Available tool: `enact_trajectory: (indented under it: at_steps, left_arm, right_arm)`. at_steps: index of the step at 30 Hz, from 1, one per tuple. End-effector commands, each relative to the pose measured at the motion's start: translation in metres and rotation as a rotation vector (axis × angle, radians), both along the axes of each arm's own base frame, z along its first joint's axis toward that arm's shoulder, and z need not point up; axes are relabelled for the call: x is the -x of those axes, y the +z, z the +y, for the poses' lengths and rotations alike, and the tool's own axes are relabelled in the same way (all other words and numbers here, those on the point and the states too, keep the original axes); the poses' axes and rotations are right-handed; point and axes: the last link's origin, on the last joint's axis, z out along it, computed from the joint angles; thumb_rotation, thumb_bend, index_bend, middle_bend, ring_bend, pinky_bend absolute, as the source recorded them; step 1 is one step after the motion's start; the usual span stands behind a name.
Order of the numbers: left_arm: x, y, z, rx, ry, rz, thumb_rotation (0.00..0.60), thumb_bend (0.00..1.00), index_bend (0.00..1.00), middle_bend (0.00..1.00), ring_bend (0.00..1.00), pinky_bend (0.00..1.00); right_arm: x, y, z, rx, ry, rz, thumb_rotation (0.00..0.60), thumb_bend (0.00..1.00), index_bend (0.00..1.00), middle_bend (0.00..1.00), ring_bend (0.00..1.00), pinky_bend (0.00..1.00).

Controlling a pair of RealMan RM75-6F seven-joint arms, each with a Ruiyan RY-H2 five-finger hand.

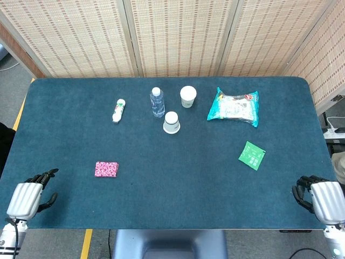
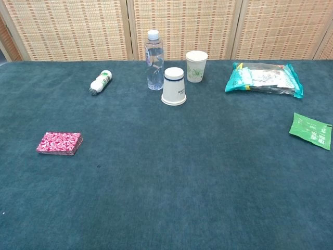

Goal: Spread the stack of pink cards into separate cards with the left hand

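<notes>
- On the near-left part of the blue counter (image 1: 161, 205), the stack of pink cards (image 1: 106, 169) lies flat and squared up, untouched, with open cloth all around it.
- At the near-left corner, the left hand (image 1: 29, 195) hovers at the counter edge, fingers loosely curled and apart, holding nothing; it sits near the stack but not touching it.
- At the near-right corner, the right hand (image 1: 319, 197) hovers likewise with nothing in it, well apart from the cards.
- Further back stand a water bottle (image 1: 157, 102), an upside-down cup (image 1: 171, 122) and an upright paper cup (image 1: 187, 96); a small white bottle (image 1: 118, 110) lies on its side, a snack bag (image 1: 234, 107) and a green sachet (image 1: 252, 155) lie to the right.
- Risks, as I judge them: pressing too hard could drag the whole stack across the cloth as one block instead of fanning it; the soft cloth may grip the bottom card and bunch the rest.
- A sweep toward the near edge could push cards off the counter.
</notes>
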Motion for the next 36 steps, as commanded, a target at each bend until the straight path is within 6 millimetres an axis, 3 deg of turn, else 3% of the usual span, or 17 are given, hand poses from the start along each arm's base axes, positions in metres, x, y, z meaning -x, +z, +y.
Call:
enact_trajectory:
  at_steps: [1, 12, 16, 23, 26, 30, 36]
  left_arm:
    - [0.0, 0.0, 0.0, -0.001, 0.0, -0.001, 0.6, 0.34, 0.17, 0.3, 0.35, 0.5]
    - [0.001, -0.004, 0.004, 0.006, -0.007, 0.01, 0.6, 0.34, 0.16, 0.33, 0.37, 0.5]
    - [0.0, -0.008, 0.01, 0.001, -0.024, 0.021, 0.6, 0.34, 0.12, 0.5, 0.52, 0.57]
    - [-0.012, -0.019, 0.027, 0.013, -0.077, 0.07, 0.6, 0.34, 0.09, 0.83, 0.87, 0.88]
    - [-0.023, -0.025, 0.036, 0.015, -0.115, 0.117, 0.6, 0.34, 0.13, 0.97, 0.99, 0.99]
    - [-0.039, -0.039, 0.045, 0.048, -0.124, 0.124, 0.6, 0.34, 0.22, 1.0, 1.0, 1.0]
    - [-0.048, -0.053, 0.056, 0.105, -0.094, 0.109, 0.6, 0.35, 0.21, 1.0, 1.0, 1.0]
  right_arm:
    - [0.0, -0.001, 0.001, 0.012, 0.007, 0.002, 0.6, 0.36, 0.91, 0.76, 0.73, 0.84]
    - [0.0, 0.001, 0.001, 0.041, 0.019, 0.003, 0.6, 0.47, 1.0, 0.86, 0.82, 0.91]
    - [0.0, 0.003, -0.001, 0.068, 0.016, -0.003, 0.6, 0.52, 1.0, 0.9, 0.86, 0.95]
    - [-0.001, 0.004, 0.0, 0.07, 0.023, -0.013, 0.6, 0.55, 1.0, 0.92, 0.87, 0.97]
    - [-0.001, 0.004, 0.001, 0.069, 0.03, -0.017, 0.6, 0.55, 1.0, 0.92, 0.87, 0.97]
    - [0.0, 0.005, 0.0, 0.069, 0.035, -0.022, 0.6, 0.55, 1.0, 0.92, 0.87, 0.97]
    - [0.0, 0.005, 0.0, 0.06, 0.039, -0.025, 0.6, 0.55, 1.0, 0.92, 0.86, 0.97]
